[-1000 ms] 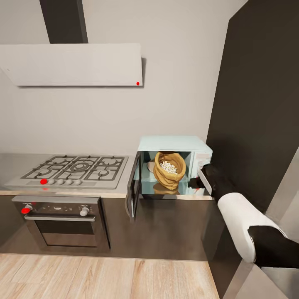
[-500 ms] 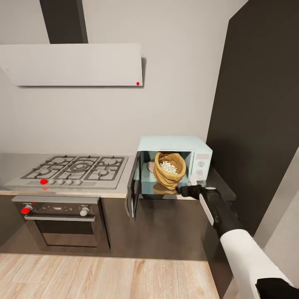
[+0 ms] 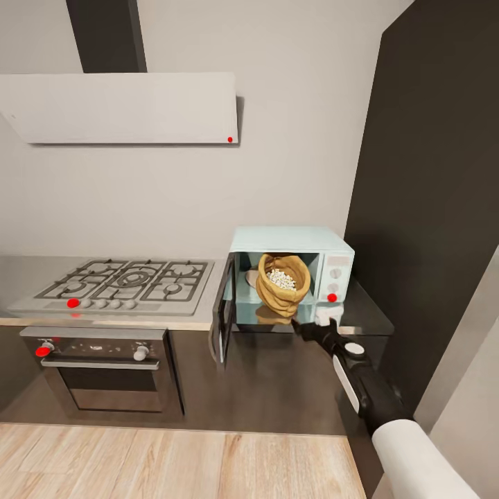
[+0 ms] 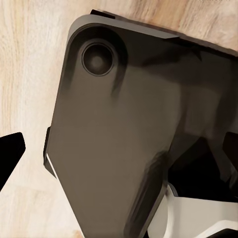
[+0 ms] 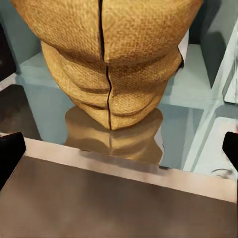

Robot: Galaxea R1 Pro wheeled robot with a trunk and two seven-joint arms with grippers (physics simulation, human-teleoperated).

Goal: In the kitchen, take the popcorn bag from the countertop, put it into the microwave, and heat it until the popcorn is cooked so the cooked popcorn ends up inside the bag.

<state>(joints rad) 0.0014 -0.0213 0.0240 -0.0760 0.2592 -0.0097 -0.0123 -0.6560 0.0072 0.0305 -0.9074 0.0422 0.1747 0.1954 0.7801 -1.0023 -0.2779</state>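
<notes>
Microwave (image 3: pixel 291 277) stood with its door (image 3: pixel 223 320) swung wide, the popcorn bag (image 3: pixel 281 285) already inside its cavity, popcorn (image 3: pixel 281 278) showing. Right gripper (image 3: pixel 303 327) hung empty, spread wide, just before the cavity. Closing and heating remained.

Dark robot body panel (image 4: pixel 129 144) over pale wooden floor (image 4: pixel 29 64)

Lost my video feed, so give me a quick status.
Right tool open, empty, at the microwave mouth. Popcorn bag sits inside, kernels showing. Door open; nothing blocking it.
</notes>
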